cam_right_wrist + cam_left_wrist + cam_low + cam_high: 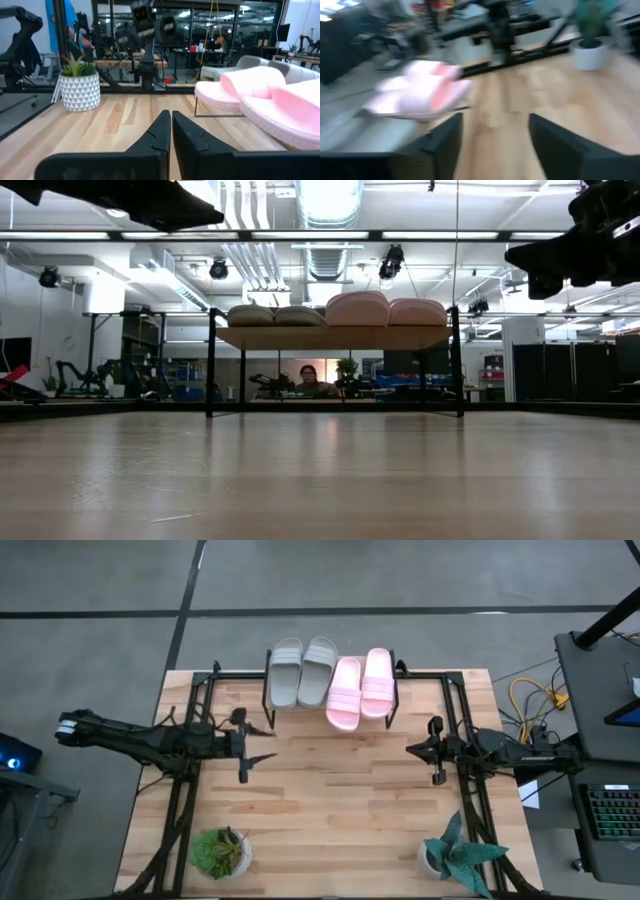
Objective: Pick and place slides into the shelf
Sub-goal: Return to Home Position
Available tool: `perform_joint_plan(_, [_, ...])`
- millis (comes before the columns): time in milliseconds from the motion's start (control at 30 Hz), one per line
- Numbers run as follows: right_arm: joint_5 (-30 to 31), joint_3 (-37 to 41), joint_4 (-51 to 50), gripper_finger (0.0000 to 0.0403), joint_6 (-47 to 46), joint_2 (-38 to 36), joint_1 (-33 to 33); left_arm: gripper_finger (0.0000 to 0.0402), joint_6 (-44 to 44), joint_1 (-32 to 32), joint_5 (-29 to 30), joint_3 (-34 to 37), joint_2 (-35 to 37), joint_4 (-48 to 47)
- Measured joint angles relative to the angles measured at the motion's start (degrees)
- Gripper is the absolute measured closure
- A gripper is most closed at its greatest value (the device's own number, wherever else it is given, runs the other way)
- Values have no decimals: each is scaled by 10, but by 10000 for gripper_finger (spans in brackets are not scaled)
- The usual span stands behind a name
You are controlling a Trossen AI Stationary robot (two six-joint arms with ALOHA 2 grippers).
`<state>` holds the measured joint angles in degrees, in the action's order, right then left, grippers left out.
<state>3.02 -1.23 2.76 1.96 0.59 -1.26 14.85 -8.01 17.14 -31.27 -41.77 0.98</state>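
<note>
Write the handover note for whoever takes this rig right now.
Left gripper: open, empty, over the table just in front of the shelf, at its end on the left arm's side.
Right gripper: shut, empty, over the table in front of the shelf's other end.
Slides: all four lie on the shelf, grey pair on the left arm's side, pink pair on the right arm's side. The pink one next to the grey pair juts out over the front edge.
Done: placing.
Left: bring the left arm home, and perhaps push that pink slide further in.
</note>
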Motion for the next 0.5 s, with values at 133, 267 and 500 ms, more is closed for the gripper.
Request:
perform_joint_plan(133, [0,0,8,394,0,-1,0,293,-29,0,-91,16,-14,11])
perform_joint_plan(267, [0,0,7,394,-4,4,0,388,-13,0,-74,47,-2,26])
perform_joint_plan(500, [0,6,5,394,-5,15,0,399,5,0,-16,135,105,73])
